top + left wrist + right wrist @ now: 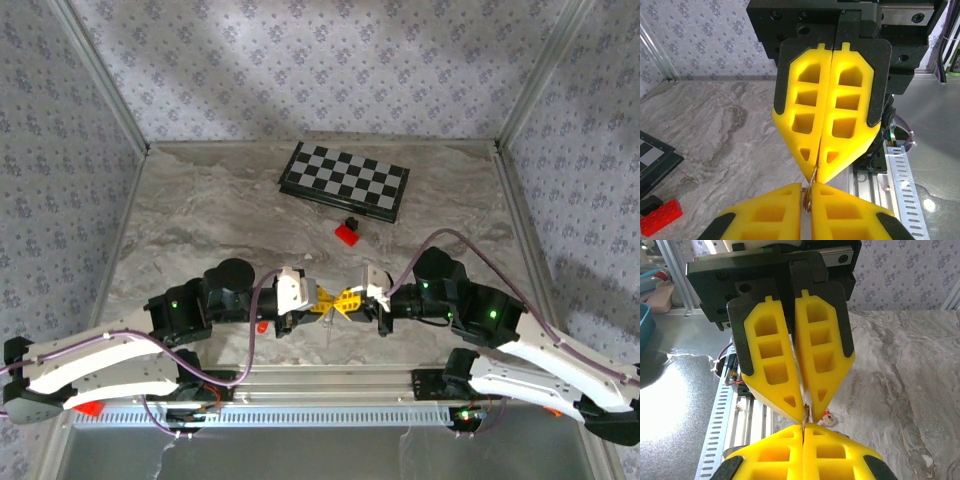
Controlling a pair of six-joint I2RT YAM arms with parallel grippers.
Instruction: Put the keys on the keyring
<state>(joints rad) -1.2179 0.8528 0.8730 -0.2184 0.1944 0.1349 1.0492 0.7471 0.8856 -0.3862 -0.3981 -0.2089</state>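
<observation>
The left tool (330, 298) and the right tool (347, 299) meet tip to tip above the near middle of the marbled grey surface (200, 220), just ahead of the metal rail at the arms' bases. Between the two sets of yellow fingertips sits the keyring (808, 196), visible here as a thin silvery loop of wire.

From the left wrist, the right tool (816, 174) faces the camera with its fingers pressed flat together, and the keyring comes out of its very tip. The left tool's own fingers (770, 210) are drawn in to a narrow slit with the loop caught in it.

From the right wrist, the left tool (805, 408) has its fingers spread a little at the base and nearly closed at the points, right where the keyring (805, 416) runs into the sealed seam of the right tool's own tips. Both tools are closed on the keyring and hold it clear of the surface.

A tiny red-orange item (262, 326) lies on the surface under the left arm, apart from the keyring; it is probably one of the keys, though it is too small to be sure.

Farther back, a chessboard (345, 180) lies flat, with a red block (348, 234) beside a black piece just in front of it.
</observation>
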